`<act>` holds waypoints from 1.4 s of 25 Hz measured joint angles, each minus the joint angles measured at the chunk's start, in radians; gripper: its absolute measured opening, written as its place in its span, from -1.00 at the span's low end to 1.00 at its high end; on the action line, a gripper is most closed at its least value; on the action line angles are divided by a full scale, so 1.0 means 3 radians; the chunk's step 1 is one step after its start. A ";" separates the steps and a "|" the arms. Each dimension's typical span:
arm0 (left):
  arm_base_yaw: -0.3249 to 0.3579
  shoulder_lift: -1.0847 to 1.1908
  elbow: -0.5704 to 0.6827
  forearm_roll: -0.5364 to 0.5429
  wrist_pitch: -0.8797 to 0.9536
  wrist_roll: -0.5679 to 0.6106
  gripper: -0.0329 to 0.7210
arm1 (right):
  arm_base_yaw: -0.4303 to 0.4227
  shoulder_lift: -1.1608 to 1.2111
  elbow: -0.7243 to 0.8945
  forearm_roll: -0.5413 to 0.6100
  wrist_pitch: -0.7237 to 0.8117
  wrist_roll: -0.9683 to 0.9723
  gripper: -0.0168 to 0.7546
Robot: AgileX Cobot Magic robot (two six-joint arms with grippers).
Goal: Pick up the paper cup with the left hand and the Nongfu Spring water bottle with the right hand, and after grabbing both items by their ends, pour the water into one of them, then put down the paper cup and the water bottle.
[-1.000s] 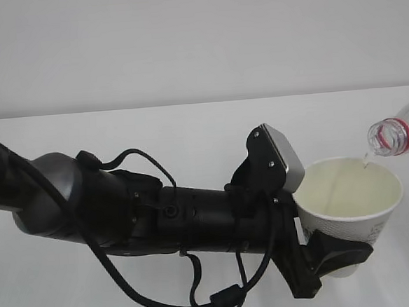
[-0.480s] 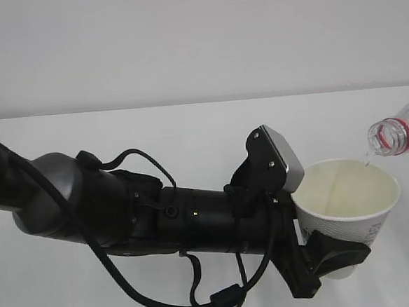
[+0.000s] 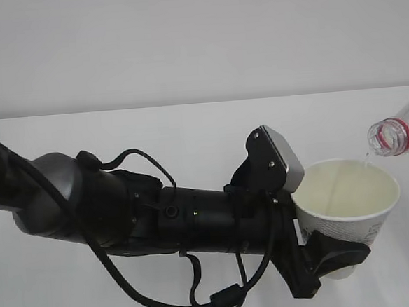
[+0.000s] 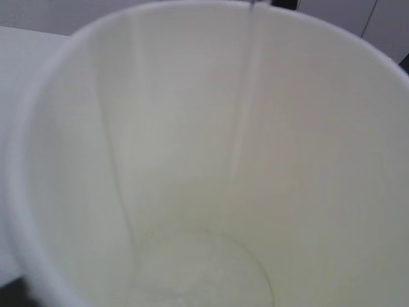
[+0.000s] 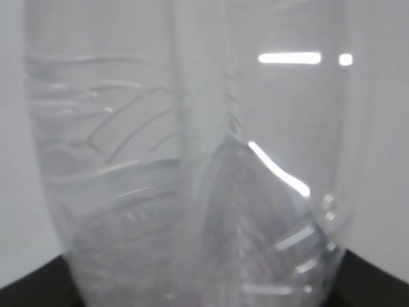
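Note:
The white paper cup (image 3: 348, 196) is held off the table at the right, and my left gripper (image 3: 343, 250) is shut on its lower end, one black finger (image 3: 336, 254) across its front. The mouth of the Nongfu Spring water bottle (image 3: 400, 136), with its red neck ring, tilts down over the cup's far rim. A thin stream of water (image 3: 366, 159) runs into the cup. In the left wrist view the water (image 4: 245, 83) slides down the cup's cream inside (image 4: 160, 128) to a small pool. My right gripper (image 5: 204, 291) is shut on the clear ribbed bottle (image 5: 192, 160), its black jaws at the lower corners.
The bulky left arm (image 3: 124, 215) with looping cables and its grey block (image 3: 285, 158) stretches from the left edge to the cup. Beneath lies the white table (image 3: 189, 130), with a plain pale wall behind it.
The water keeps running into the cup. Cup, bottle and both arms hold almost still; the cup has sunk a hair.

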 joint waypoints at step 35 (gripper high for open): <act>0.0000 0.0000 0.0000 0.0000 0.0000 0.0000 0.44 | 0.0000 0.0000 0.0000 0.0000 0.0000 -0.0040 0.21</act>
